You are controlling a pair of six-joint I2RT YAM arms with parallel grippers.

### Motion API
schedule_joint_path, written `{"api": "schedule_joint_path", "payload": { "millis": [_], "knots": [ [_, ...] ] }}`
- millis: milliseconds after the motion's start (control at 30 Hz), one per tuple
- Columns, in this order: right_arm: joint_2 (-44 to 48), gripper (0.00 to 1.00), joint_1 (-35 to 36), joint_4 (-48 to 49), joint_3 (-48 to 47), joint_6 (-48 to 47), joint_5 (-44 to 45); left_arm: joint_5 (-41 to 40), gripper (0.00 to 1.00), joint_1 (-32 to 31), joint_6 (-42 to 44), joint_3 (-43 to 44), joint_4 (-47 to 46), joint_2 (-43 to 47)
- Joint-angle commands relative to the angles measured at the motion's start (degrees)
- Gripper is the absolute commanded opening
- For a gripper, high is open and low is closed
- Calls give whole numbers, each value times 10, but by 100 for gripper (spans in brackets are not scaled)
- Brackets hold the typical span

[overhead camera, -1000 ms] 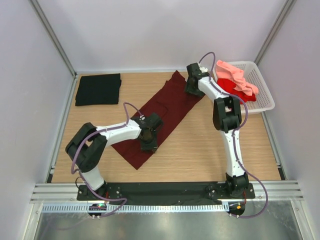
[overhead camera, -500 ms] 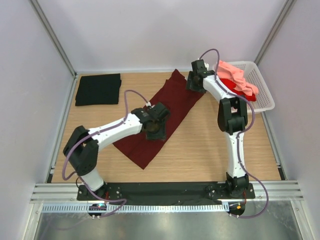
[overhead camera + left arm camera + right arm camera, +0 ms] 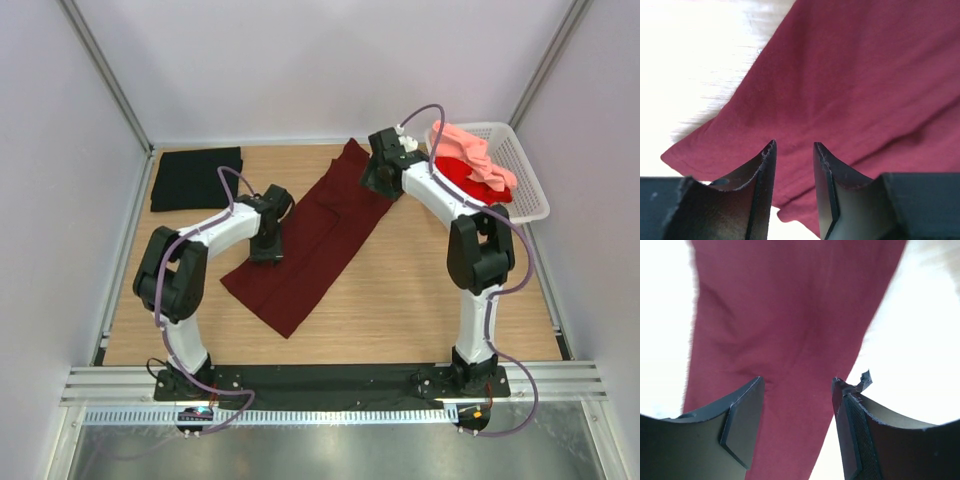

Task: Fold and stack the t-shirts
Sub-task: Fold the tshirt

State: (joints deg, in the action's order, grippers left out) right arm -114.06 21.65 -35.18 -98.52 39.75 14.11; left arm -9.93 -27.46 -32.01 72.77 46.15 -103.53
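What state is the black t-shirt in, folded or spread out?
Folded: the black t-shirt lies as a compact, flat rectangle with no sleeves showing.

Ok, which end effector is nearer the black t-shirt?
Left. The left end effector is over the maroon t-shirt at the edge nearest the black t-shirt; the right end effector is farther, beside the basket.

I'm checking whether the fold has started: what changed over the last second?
The left gripper moved from over the middle of the maroon t-shirt to its left edge, jaws open and gripping nothing. The right gripper rose above the shirt's far end and is also open. Nothing was taken hold of or let go. The maroon t-shirt's near end shifted a little; the black t-shirt and the basket stayed put.
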Motion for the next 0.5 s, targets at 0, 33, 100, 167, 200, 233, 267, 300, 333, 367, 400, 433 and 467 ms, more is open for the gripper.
{"api": "schedule_joint_path", "payload": {
  "millis": [0, 33, 100, 167, 200, 233, 267, 300, 333, 367, 400, 433, 467],
  "knots": [
    [-43, 63, 11, -41, -19, 84, 29, -30, 36, 4, 14, -5, 17, -27],
    [-52, 63, 12, -46, -33, 91, 29, -31, 35, 3, 7, -6, 19, -34],
    [-77, 63, 13, -38, -42, 98, 25, -38, 34, 3, -1, -10, 23, -44],
    [-92, 63, 13, -20, -50, 91, 25, -43, 34, 4, -13, -19, 25, -44],
    [-107, 63, 11, -17, -53, 87, 29, -43, 35, 4, -17, -24, 26, -42],
    [-117, 63, 12, -16, -57, 74, 41, -40, 35, 4, -22, -30, 26, -37],
    [-123, 63, 10, -10, -59, 68, 46, -25, 35, 4, -31, -41, 24, -33],
    [-137, 63, 8, -8, -59, 62, 50, -11, 35, 3, -35, -49, 12, -26],
    [-143, 63, 6, -5, -59, 47, 50, 0, 36, 3, -42, -57, 8, -22],
    [-147, 63, 3, -2, -60, 40, 45, 10, 36, 3, -55, -70, 3, -19],
    [-150, 63, 1, 1, -60, 30, 42, 24, 35, 2, -63, -76, -2, -17],
    [-150, 63, -1, 4, -58, 19, 39, 32, 35, 0, -70, -83, -4, -12],
    [-150, 63, -3, 8, -55, -2, 41, 37, 35, -1, -82, -90, -6, -9]
  ]
}}
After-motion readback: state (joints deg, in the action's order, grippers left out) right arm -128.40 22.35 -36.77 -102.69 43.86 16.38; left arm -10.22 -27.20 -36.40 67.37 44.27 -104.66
